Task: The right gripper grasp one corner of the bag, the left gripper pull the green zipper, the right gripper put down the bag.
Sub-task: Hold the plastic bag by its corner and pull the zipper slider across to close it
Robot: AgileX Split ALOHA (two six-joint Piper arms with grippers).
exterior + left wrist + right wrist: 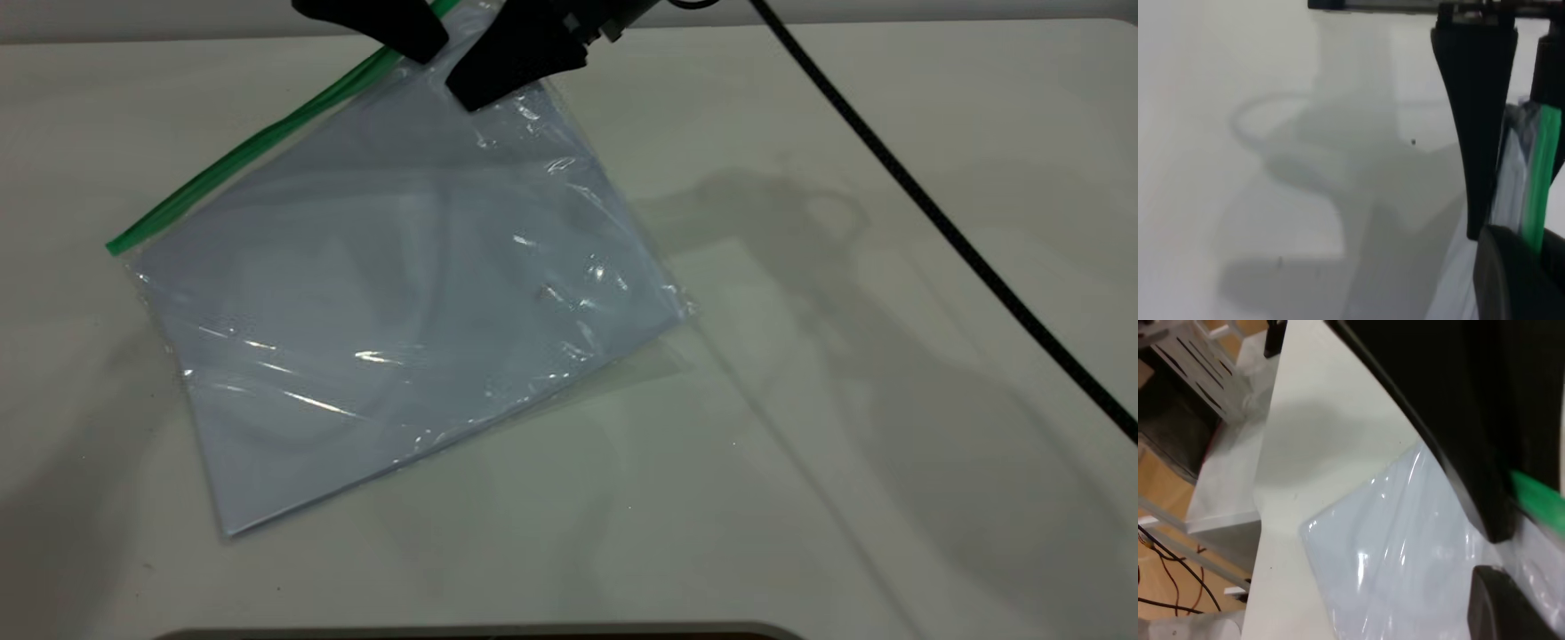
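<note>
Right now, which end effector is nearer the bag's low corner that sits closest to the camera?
Right, marginally. The right end effector grips the bag at its raised top corner; the left end effector is beside it on the green zipper.

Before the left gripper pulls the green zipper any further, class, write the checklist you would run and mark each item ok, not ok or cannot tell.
1. Right gripper grips the bag at its top corner: ok, bag hangs tilted from it.
2. Left gripper on the green zipper: ok, strip runs between its jaws in the left wrist view.
3. Slider tab located: cannot tell.
4. Zipper strip straight, unkinked: ok.
5. Bag's lower edge resting on the table: ok.
6. Black cable away from the bag: ok.
</note>
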